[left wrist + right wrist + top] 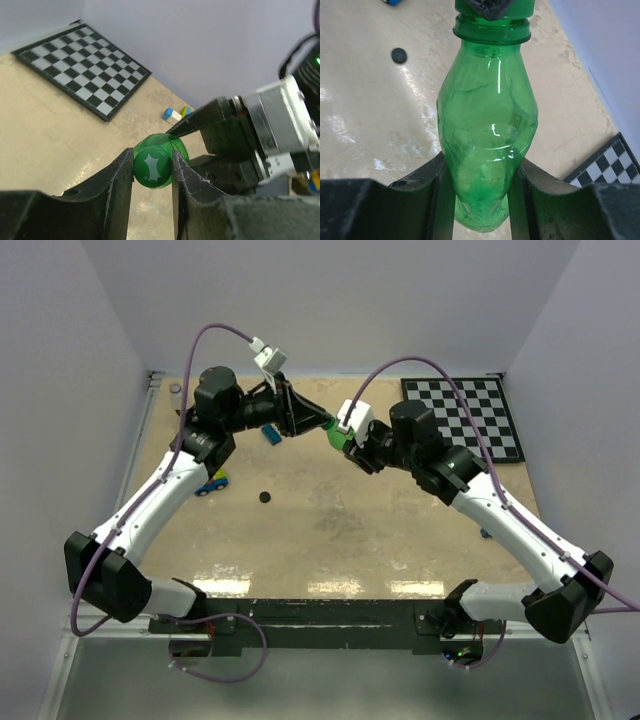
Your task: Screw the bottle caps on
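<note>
A green bottle (487, 120) hangs in the air over the back of the table, with my right gripper (480, 167) shut on its lower body. The green cap (152, 167) sits on the bottle's neck, and my left gripper (152, 161) is shut on it from the opposite side. From above, the left gripper (322, 423) and the right gripper (347, 443) meet tip to tip with the green bottle (334, 432) between them. The black cap (265, 497) lies loose on the table, also seen as the black cap (398, 55) below the bottle.
A chessboard (470, 415) lies at the back right. A blue brick (270, 435) and a blue-and-yellow toy (212, 483) lie under the left arm. A blue-and-white block (171, 115) sits near the right wall.
</note>
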### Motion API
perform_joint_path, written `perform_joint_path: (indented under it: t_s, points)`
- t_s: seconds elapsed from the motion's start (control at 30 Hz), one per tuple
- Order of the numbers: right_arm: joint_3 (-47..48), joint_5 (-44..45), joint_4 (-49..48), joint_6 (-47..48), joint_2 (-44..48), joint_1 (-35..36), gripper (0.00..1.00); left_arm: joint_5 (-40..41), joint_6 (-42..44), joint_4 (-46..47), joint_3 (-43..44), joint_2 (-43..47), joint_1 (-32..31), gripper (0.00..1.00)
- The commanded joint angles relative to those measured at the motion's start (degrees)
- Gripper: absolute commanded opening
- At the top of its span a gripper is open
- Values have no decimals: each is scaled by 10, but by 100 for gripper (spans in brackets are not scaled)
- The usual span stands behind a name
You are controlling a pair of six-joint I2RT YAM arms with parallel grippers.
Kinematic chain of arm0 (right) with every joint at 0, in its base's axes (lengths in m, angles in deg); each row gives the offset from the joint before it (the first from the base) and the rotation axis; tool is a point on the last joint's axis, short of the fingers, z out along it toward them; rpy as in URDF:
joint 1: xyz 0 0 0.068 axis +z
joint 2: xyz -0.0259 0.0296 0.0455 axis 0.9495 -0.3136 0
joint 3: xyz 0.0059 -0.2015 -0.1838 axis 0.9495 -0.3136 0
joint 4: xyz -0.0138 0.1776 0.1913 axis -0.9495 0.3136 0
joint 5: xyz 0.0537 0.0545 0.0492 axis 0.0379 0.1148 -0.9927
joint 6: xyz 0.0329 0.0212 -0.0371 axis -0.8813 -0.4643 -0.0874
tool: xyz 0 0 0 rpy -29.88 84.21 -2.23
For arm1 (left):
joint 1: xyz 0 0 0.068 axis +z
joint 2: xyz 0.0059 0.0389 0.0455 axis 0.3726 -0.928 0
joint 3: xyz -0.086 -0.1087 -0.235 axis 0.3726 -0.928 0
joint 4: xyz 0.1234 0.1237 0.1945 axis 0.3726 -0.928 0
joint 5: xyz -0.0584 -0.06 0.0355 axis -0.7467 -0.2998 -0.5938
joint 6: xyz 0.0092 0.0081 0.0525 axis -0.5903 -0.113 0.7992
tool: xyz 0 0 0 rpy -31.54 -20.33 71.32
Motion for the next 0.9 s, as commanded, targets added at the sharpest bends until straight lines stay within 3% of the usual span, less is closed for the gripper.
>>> perform_joint_path:
  t_s: [0.0, 0.1, 0.2, 0.27, 0.4, 0.47, 0.53, 0.57, 0.63, 0.7, 0.8, 0.87]
  points:
    - [50, -169, -2, 9, 25, 2, 0, -249, 133, 82, 4, -10, 18, 0]
    - [60, -215, 2, 5, 27, -2, 0, -332, 227, 107, -15, 6, 18, 0]
    - [68, -246, 12, 5, 25, -4, 0, -391, 332, 75, -19, 21, 18, 0]
    - [73, -264, 16, 4, 26, -4, 0, -415, 437, -3, -13, 29, 18, 0]
    - [71, -283, 18, 0, 28, -5, 0, -409, 671, -260, 44, 10, 18, 0]
    - [67, -279, 18, -2, 28, -5, 0, -385, 725, -327, 78, -3, 18, 0]
    - [60, -266, 19, -3, 28, -6, 0, -363, 753, -365, 96, -9, 18, 12]
    - [55, -253, 17, -3, 29, -5, 0, -357, 747, -362, 98, -6, 18, 22]
    - [46, -223, 11, -2, 30, -5, 0, -346, 698, -322, 85, 6, 19, 53]
    - [39, -186, 9, -1, 31, -5, 0, -312, 553, -203, 43, 32, 20, 76]
    - [24, -122, -1, 0, 33, -5, 0, -180, 339, 29, -30, 86, 20, 92]
    - [11, -90, -12, -1, 35, -4, 0, -100, 238, 80, -51, 105, 21, 93]
